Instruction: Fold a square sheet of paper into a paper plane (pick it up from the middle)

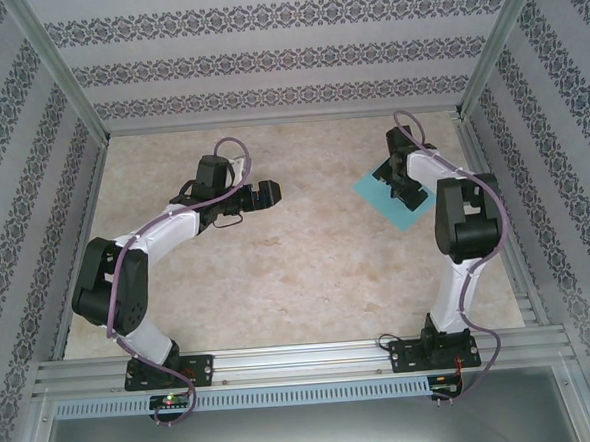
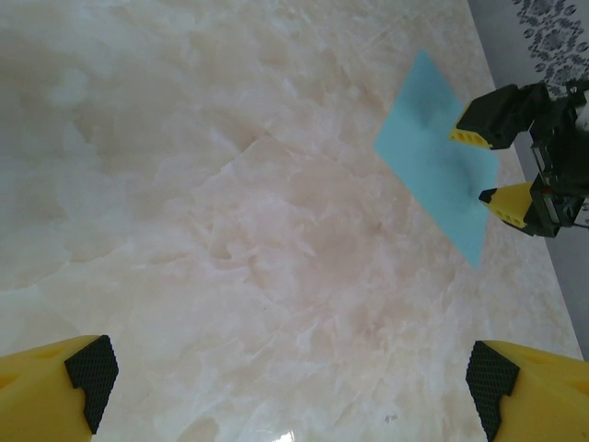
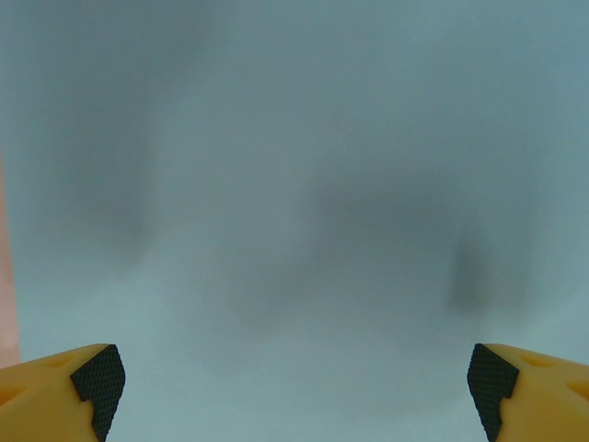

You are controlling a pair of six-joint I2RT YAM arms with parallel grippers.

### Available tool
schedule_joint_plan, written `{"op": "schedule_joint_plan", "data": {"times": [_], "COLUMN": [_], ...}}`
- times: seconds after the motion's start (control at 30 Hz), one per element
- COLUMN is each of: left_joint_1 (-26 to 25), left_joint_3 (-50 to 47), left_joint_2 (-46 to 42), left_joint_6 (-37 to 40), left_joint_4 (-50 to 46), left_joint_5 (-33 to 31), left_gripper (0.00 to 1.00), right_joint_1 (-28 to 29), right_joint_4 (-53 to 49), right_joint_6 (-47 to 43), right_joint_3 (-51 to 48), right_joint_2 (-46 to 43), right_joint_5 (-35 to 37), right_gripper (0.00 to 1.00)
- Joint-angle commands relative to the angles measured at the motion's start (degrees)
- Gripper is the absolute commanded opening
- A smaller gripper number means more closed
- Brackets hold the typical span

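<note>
Yellow, black-padded fingertips (image 3: 55,391) of right tool (image 3: 294,391) nearest, spread fully wide, gripping nothing. Directly beneath: thin turquoise-blue square sheet of paper (image 1: 373,191), flat on marbled beige desk (image 1: 308,270), far right, turned cornerwise to the arms. Hangs close over its middle; contact impossible to tell. Left tool (image 1: 263,193), equally wide and empty, well apart to the left. Likely calls for straight descent by right arm.
</note>
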Motion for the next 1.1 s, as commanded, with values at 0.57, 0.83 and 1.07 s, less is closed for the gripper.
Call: {"op": "schedule_joint_plan", "data": {"times": [0.57, 0.83, 1.07], "left_joint_1": [-0.5, -0.4, -0.4], "left_joint_3": [1.6, 3.3, 2.0], "left_joint_2": [0.7, 1.7, 1.4], "left_joint_6": [5.8, 8.6, 8.5], "left_joint_4": [-5.3, -8.7, -8.6], "left_joint_5": [-3.5, -3.9, -3.8], "left_gripper": [1.00, 1.00, 1.00], "right_joint_1": [4.2, 5.5, 7.4], "right_joint_4": [-16.3, -18.2, -19.6], "right_joint_6": [3.9, 4.5, 4.1], "right_joint_3": [13.9, 13.5, 12.8], "right_joint_2": [9.3, 10.1, 9.6], "right_joint_5": [0.4, 0.3, -0.2], "right_gripper": [0.98, 0.98, 0.98]}}
